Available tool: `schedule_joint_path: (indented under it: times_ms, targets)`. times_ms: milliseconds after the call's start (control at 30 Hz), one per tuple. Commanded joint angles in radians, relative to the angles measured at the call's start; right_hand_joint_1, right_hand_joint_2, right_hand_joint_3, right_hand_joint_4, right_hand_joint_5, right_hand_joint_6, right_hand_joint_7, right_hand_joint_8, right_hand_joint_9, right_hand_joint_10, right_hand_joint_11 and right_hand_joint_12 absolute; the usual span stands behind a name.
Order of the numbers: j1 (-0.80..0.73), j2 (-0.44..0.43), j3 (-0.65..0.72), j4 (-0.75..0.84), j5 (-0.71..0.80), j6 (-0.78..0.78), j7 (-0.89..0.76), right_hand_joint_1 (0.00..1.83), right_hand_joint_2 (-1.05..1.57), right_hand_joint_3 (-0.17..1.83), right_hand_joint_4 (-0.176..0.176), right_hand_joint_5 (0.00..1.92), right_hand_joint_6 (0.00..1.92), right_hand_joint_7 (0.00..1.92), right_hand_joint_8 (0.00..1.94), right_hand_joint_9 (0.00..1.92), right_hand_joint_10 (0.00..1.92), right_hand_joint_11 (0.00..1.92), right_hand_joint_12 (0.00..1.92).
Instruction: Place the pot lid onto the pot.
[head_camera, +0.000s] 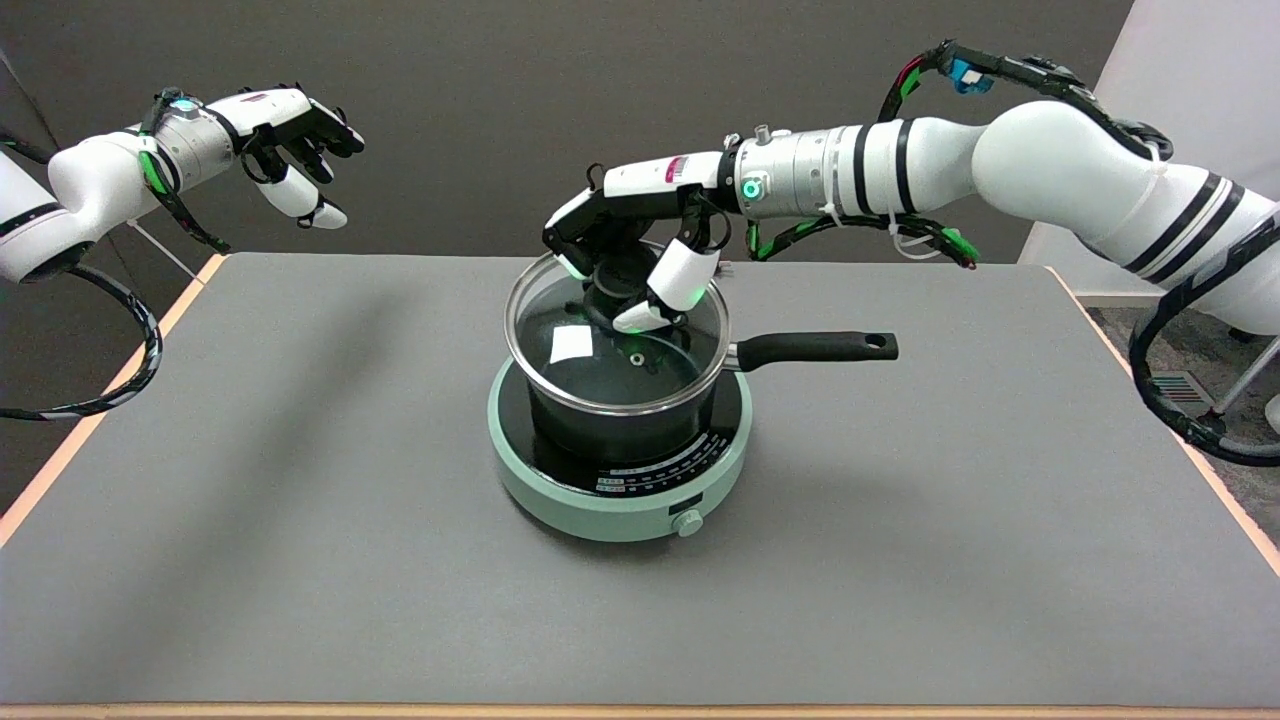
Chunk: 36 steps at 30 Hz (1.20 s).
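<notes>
1. So, the right hand (632, 262) has its fingers curled around the black knob of the glass pot lid (612, 345), pinching it from above.
2. The lid sits over the black saucepan (620, 420); looks slightly tilted, and I can't tell if its rim fully touches the pan.
3. The saucepan's handle (815, 347) points to 3 o'clock.
4. The pan stands on a mint-green induction cooker (560, 490), mid-table (300, 560).

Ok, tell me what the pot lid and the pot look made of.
Pot lid: clear glass, the pot's inside shows through; shiny rim, likely steel; dark knob held by the right hand. Pot: black matte body, probably coated metal; handle looks plastic.
</notes>
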<state>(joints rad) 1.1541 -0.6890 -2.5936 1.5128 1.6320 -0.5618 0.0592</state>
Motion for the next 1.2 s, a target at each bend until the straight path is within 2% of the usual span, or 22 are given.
schedule_joint_path:
  times_ms: [33, 333, 1200]
  targets:
    - [-0.002, -0.028, -0.003, -0.040, -0.007, 0.001, 0.003, 1.35, 0.76, 1.05, 0.144, 0.45, 1.85, 0.80, 1.72, 0.85, 1.92, 0.67, 1.92]
    - [-0.006, -0.048, -0.004, -0.078, -0.010, 0.004, 0.003, 1.35, 0.76, 1.03, 0.142, 0.45, 1.85, 0.80, 1.72, 0.85, 1.92, 0.65, 1.92]
    - [-0.025, -0.035, -0.004, -0.069, -0.010, 0.006, 0.003, 1.35, 0.76, 1.03, 0.142, 0.44, 1.85, 0.80, 1.72, 0.85, 1.92, 0.64, 1.92]
